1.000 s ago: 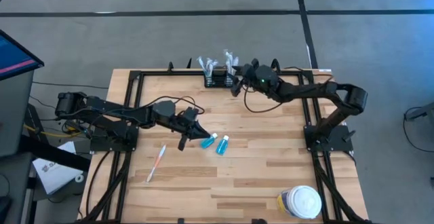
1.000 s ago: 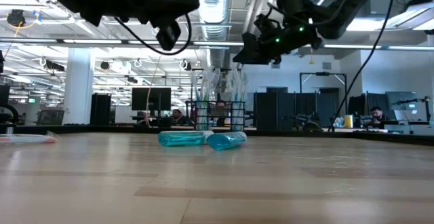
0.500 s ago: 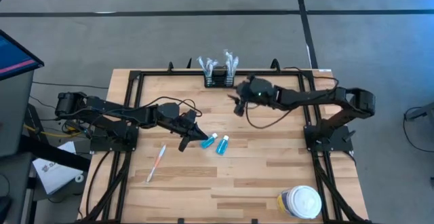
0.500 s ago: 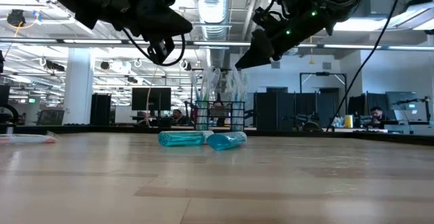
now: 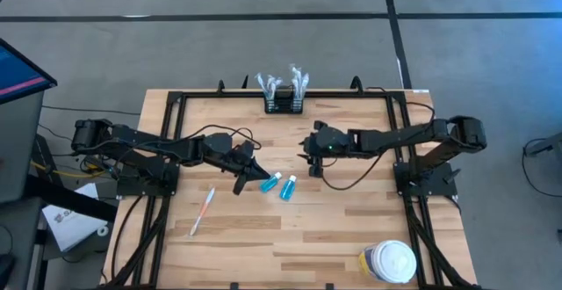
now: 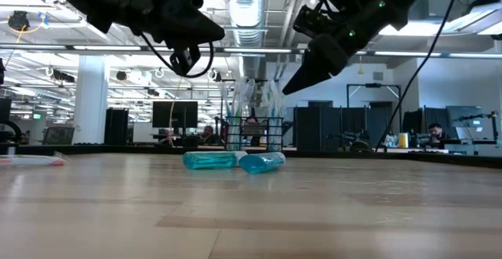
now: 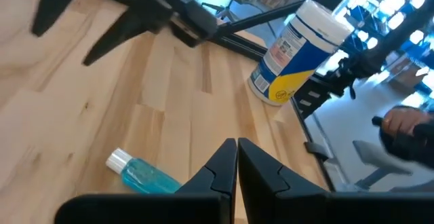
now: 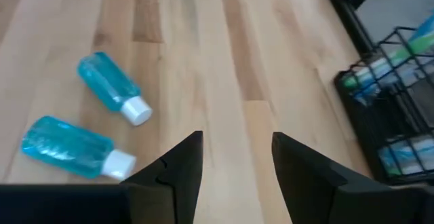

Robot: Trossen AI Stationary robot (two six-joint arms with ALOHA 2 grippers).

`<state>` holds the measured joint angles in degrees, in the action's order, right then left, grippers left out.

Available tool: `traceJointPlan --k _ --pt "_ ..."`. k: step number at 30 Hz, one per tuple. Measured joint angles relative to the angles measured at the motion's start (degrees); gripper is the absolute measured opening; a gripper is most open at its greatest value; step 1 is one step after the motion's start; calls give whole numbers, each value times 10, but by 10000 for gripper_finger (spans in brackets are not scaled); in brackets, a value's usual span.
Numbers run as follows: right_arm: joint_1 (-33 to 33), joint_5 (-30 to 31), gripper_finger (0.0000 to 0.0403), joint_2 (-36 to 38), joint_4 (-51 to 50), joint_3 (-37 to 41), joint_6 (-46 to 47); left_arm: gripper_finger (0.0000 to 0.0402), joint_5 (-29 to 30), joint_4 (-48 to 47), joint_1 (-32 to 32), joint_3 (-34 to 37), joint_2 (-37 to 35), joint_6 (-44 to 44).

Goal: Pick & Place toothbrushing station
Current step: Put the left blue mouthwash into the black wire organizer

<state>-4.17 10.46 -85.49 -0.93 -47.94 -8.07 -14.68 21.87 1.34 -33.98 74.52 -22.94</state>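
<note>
The toothbrushing station (image 5: pixel 283 105) is a small black wire caddy with wrapped brushes standing in it, at the middle of the table's far edge; it also shows in the right wrist view (image 8: pixel 393 119) and the low view (image 6: pixel 252 136). Two blue bottles with white caps (image 5: pixel 270 182) (image 5: pixel 288 187) lie on their sides mid-table. My left gripper (image 5: pixel 252 170) hovers shut just left of them, above the table (image 6: pixel 188 55). My right gripper (image 5: pixel 309 155) hangs open and slanting down, right of the bottles and clear of the table (image 6: pixel 298 82), with nothing between its fingers (image 8: pixel 234 159).
A wrapped toothbrush (image 5: pixel 204 211) lies on the table's near left. A round white-lidded jar with a yellow label (image 5: pixel 387 262) stands at the near right corner. Black frame rails (image 5: pixel 167 141) run along the table's edges. Bare wood lies between the bottles and the caddy.
My right gripper has swung from beside the caddy at the far edge toward the table's near edge and the bottles, sinking a little and tipping its fingers downward. My left gripper has turned slightly in place. The bottles and the caddy lie as before.
</note>
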Motion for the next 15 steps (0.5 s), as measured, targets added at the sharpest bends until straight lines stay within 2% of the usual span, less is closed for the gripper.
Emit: traceJointPlan --k 4,9,15 --pt "14 0 160 0 -1 0 5 17 7 -12 -8 0 0 -31" --pt "15 0 153 0 -2 0 6 57 77 -53 -43 0 0 -50" --pt "15 1 147 0 -1 0 6 106 132 -52 -77 -2 23 -57"
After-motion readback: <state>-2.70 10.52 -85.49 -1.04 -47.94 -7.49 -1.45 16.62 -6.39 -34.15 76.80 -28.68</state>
